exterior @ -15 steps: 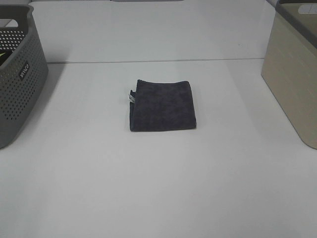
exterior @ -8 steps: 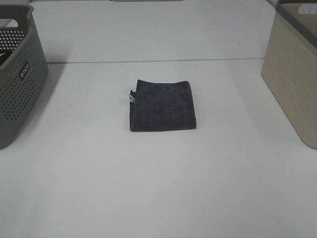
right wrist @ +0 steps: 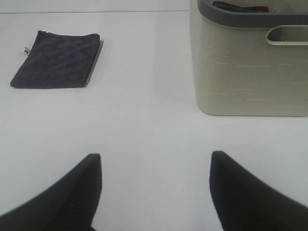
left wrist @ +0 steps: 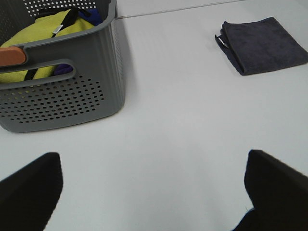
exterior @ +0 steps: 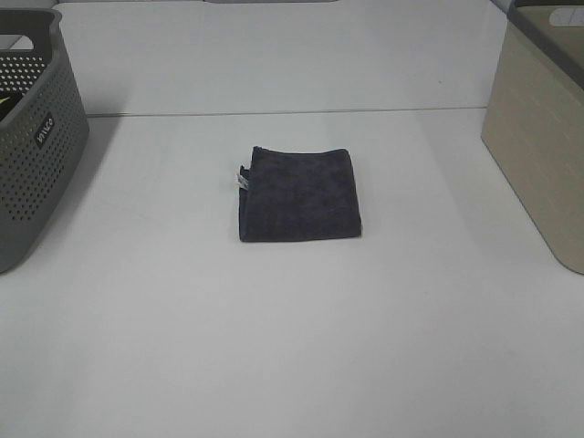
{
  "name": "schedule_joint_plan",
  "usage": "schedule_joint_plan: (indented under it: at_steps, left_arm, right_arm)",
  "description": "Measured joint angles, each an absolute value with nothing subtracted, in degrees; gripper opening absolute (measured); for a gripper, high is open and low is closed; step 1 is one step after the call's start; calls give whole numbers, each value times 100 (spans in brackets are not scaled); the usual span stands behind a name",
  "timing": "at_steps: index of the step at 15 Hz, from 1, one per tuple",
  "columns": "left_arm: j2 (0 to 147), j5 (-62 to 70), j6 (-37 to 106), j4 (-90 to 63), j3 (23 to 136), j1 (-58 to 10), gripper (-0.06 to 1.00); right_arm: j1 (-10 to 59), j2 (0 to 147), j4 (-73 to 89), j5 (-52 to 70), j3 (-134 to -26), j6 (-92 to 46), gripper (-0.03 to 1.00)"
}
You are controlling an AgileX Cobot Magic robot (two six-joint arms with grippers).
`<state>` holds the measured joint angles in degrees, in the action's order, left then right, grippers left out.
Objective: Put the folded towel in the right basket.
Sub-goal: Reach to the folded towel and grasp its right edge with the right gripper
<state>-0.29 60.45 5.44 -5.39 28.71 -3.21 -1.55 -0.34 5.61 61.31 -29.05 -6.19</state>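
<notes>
A dark grey folded towel [exterior: 299,194] lies flat in the middle of the white table; it also shows in the left wrist view [left wrist: 263,44] and the right wrist view [right wrist: 57,59]. The beige right basket [exterior: 545,128] stands at the table's right edge, also in the right wrist view [right wrist: 250,62]. Neither arm shows in the exterior view. My left gripper [left wrist: 154,190] is open and empty, far from the towel. My right gripper [right wrist: 156,192] is open and empty, with the towel and basket ahead of it.
A grey perforated basket [exterior: 35,137] stands at the left edge; the left wrist view [left wrist: 57,72] shows yellow and blue cloth inside it. The white table [exterior: 292,347] is bare around the towel. A seam runs across the table behind the towel.
</notes>
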Motion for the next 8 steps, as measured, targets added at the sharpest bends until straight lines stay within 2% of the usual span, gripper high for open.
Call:
schedule_joint_plan:
  at_steps: [8]
  left_arm:
    - [-29,6045,544,-539,2871,-321,98]
  right_arm:
    - [-155,-34,561,6131,-2905,-619,62]
